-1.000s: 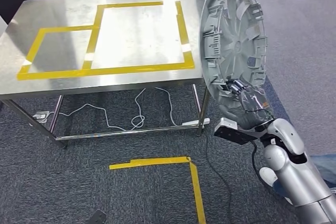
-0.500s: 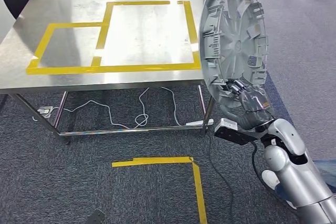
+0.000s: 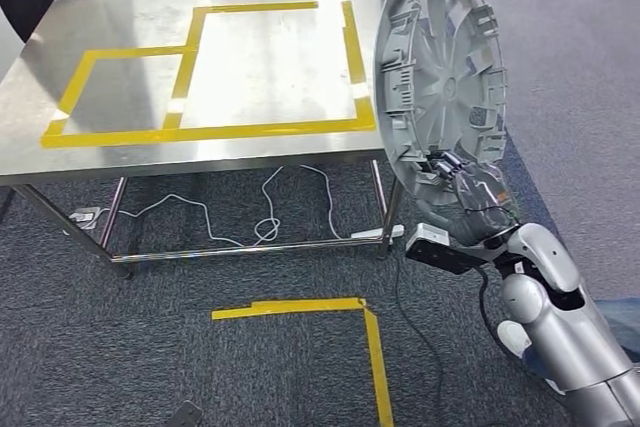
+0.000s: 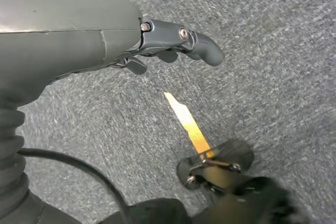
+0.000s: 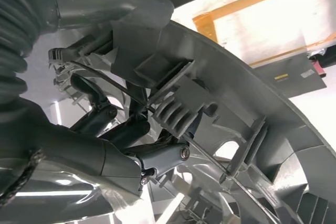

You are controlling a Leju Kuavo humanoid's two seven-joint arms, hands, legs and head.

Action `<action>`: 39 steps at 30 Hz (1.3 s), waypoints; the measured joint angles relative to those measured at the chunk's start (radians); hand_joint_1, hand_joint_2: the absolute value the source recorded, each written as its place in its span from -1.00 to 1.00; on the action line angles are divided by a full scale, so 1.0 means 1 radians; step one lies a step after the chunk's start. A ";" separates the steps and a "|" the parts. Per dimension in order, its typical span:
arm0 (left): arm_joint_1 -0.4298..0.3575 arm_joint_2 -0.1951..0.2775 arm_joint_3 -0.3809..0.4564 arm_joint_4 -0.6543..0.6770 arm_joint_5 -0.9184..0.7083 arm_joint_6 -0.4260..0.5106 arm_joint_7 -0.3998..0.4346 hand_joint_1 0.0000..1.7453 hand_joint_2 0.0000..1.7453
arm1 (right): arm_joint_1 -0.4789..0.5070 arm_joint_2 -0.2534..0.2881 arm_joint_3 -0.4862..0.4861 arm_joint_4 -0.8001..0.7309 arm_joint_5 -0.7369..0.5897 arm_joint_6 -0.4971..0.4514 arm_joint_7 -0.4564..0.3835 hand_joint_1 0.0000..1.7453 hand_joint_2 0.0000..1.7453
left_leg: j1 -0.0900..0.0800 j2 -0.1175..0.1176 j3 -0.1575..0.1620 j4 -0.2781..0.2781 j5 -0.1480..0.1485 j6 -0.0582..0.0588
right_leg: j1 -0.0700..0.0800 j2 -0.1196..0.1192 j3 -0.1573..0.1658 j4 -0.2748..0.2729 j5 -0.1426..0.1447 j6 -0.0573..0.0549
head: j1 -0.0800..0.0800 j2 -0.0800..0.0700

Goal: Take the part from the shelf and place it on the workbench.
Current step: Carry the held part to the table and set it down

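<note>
While upright beside workbench [image 3: 226,157], part [image 3: 441,72] gripped at rim by R hand [image 3: 472,197].

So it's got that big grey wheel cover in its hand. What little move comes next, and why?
Probably carry the wheel cover leftward over the workbench. The right hand grips it by its lower rim, upright, beside the bench's right edge and not above the top. The larger yellow-taped rectangle lies just inside that edge.
</note>
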State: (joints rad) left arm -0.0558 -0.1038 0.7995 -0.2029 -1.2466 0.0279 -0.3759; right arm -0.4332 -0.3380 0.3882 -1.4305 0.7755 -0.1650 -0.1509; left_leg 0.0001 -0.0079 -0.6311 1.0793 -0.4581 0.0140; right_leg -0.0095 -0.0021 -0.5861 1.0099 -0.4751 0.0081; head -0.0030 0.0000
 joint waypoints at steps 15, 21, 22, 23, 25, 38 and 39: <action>-0.002 -0.002 0.000 0.000 -0.006 -0.001 0.000 -1.00 1.00 | -0.003 -0.001 0.007 0.002 -0.005 0.005 -0.003 1.00 1.00 | 0.002 -0.002 0.035 -0.060 -0.004 0.020 | -0.006 0.000 -0.050 0.059 0.001 0.040 | 0.006 0.000; -0.002 0.002 0.000 0.000 -0.007 -0.001 0.000 -1.00 1.00 | -0.003 -0.001 0.009 0.002 -0.006 0.008 -0.005 1.00 1.00 | 0.001 -0.002 0.021 -0.026 -0.029 -0.007 | -0.006 0.000 -0.012 0.002 0.005 0.006 | 0.001 0.000; -0.002 0.002 0.000 0.000 -0.007 -0.001 0.000 -1.00 1.00 | -0.003 -0.001 0.009 0.002 -0.006 0.008 -0.005 1.00 1.00 | 0.002 -0.001 0.002 0.015 -0.052 -0.012 | -0.008 -0.001 -0.009 0.000 0.004 0.000 | -0.002 0.000; -0.002 0.002 0.000 0.000 -0.007 -0.001 0.000 -1.00 1.00 | -0.003 -0.001 0.010 0.002 -0.006 0.008 -0.006 1.00 1.00 | 0.004 0.000 -0.027 0.077 -0.081 -0.016 | -0.008 -0.002 -0.008 0.000 0.002 -0.004 | -0.004 0.000; 0.000 0.002 0.000 0.000 -0.007 -0.001 0.000 -1.00 1.00 | -0.003 -0.001 0.012 0.002 -0.006 0.009 -0.007 1.00 1.00 | 0.006 0.001 -0.091 0.206 -0.127 -0.020 | -0.007 -0.001 -0.006 0.001 -0.001 -0.008 | -0.006 0.000; -0.002 0.005 0.000 0.000 -0.010 -0.001 0.001 -1.00 1.00 | -0.005 -0.001 0.021 0.007 -0.010 0.022 -0.026 1.00 1.00 | 0.005 0.001 0.023 -0.069 0.010 0.028 | -0.003 0.001 -0.050 0.108 -0.076 0.036 | 0.001 0.000; -0.002 0.005 0.000 0.000 -0.011 -0.001 0.001 -1.00 1.00 | -0.006 -0.001 0.023 0.009 -0.012 0.028 -0.033 1.00 1.00 | 0.005 0.001 0.024 -0.068 0.008 0.031 | -0.003 0.002 -0.088 0.178 -0.103 0.038 | 0.002 0.000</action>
State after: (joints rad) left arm -0.0580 -0.0985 0.7997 -0.2029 -1.2572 0.0271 -0.3754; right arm -0.4395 -0.3391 0.4117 -1.4214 0.7635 -0.1372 -0.1838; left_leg 0.0054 -0.0071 -0.6072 1.0109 -0.4502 0.0445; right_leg -0.0125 -0.0006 -0.6744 1.1882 -0.5785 0.0459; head -0.0010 0.0000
